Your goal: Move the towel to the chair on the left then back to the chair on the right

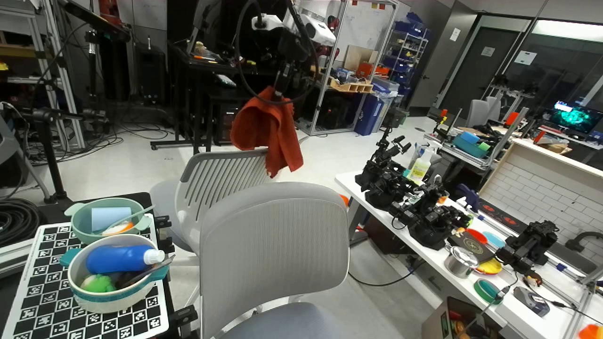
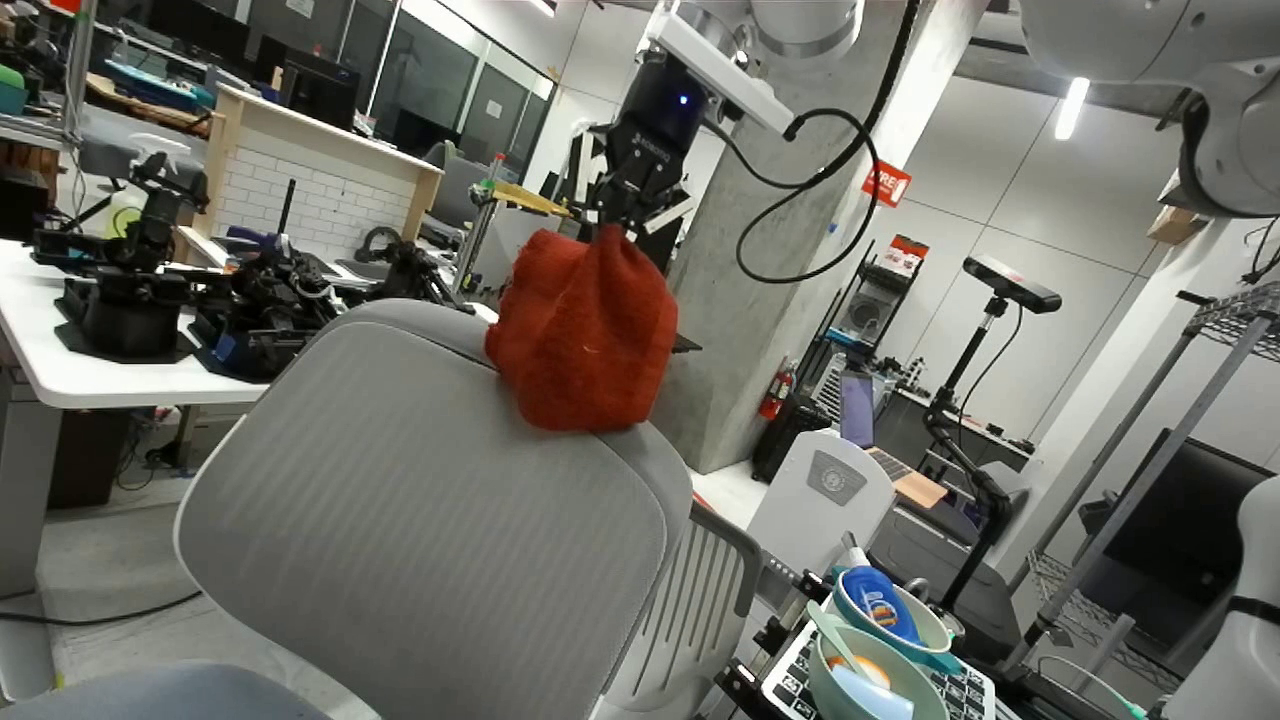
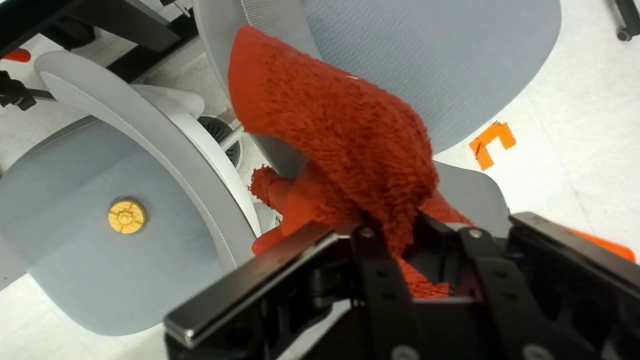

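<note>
Up by the tops of the plain-backed chair (image 1: 278,235) and slatted chair (image 1: 212,193), the gripper (image 2: 615,217) is clamped on a bunched bit of red towel (image 2: 595,345) so the rest droops free, probably for easy draping. Can't tell if it's touching either.

Downward-pointing pincer (image 2: 612,220), tightly closed

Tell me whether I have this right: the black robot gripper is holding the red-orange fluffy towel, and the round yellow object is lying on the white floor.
Not quite: the wrist view shows the round yellow object lying on a grey rounded chair seat. The rest stands: the black robot gripper is holding the red-orange fluffy towel.
</note>
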Robot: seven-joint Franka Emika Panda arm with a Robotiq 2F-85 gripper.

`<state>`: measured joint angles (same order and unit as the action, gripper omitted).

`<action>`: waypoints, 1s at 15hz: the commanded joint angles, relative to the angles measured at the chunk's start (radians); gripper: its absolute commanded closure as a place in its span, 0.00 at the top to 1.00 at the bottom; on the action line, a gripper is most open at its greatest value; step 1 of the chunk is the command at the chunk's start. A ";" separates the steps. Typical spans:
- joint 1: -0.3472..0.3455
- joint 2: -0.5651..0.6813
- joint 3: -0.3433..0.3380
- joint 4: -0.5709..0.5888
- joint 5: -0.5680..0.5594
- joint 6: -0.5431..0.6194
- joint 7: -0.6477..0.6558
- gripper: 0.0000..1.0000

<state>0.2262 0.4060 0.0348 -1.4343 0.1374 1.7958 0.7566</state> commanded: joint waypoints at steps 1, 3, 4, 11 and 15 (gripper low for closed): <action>0.006 -0.003 0.010 0.008 -0.024 -0.015 0.016 0.03; 0.007 -0.003 0.008 0.004 -0.027 -0.012 0.016 0.03; 0.006 -0.002 0.006 0.002 -0.030 -0.009 0.016 0.03; -0.013 0.008 -0.011 -0.021 -0.061 0.008 0.034 0.03; -0.016 0.020 -0.014 -0.034 -0.074 0.013 0.047 0.03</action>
<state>0.2115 0.4217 0.0204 -1.4632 0.0802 1.7985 0.7812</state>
